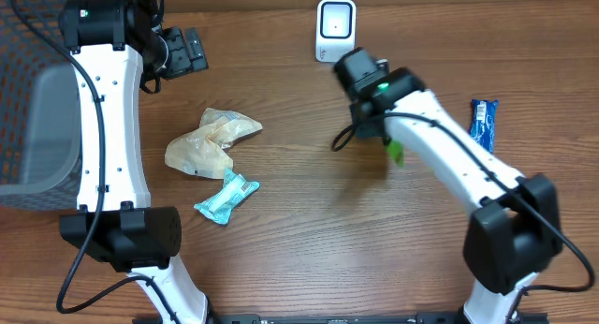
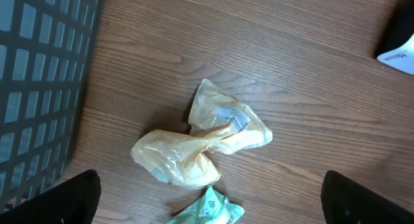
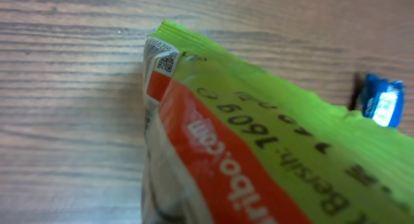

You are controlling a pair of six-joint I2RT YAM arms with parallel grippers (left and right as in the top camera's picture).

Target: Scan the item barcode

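Green packet, lengthwise diagonal, seal upper-left

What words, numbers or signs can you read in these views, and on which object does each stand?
"ribo.com": white, on the orange band of the green crinkly plastic packet; its start is hidden.
"160g C": dark print on the same packet's green part, slightly blurred.
Line below it: too blurred.
Pale yellow crumpled plastic bag: printed label too small to read.
Teal foil packet: triangle sign only; words too small.
Blue wrapper: unreadable.
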